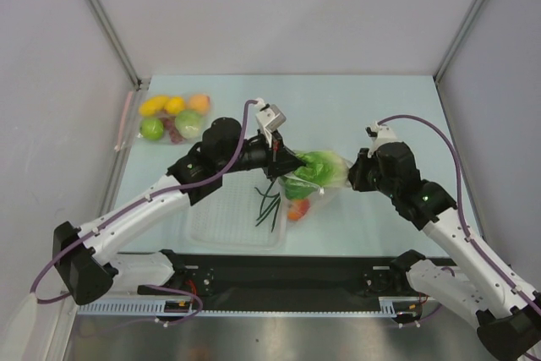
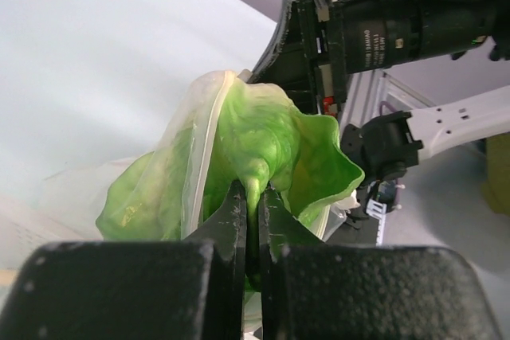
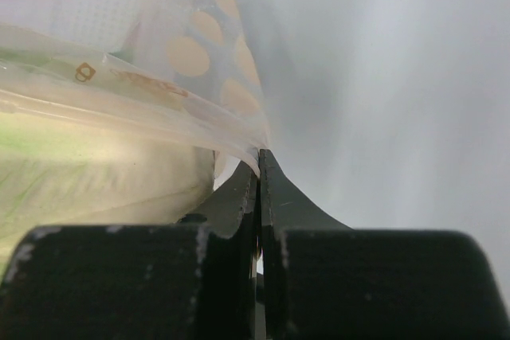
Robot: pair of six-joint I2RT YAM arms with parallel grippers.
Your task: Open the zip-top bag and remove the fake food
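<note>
Enclosure: three plain matte panels, pale grey-white: back wall, left wall, right wall. Aluminium left post and right post run along the two rear corner seams.
Bench: smooth, pale blue-white top, meets all three panels.
Near edge: black plate lies across the bench front; just in front of it a white slotted rail, then a brushed metal surface.
Light: even, diffuse, from above; shadows soft and short. No lamp or window visible.
</note>
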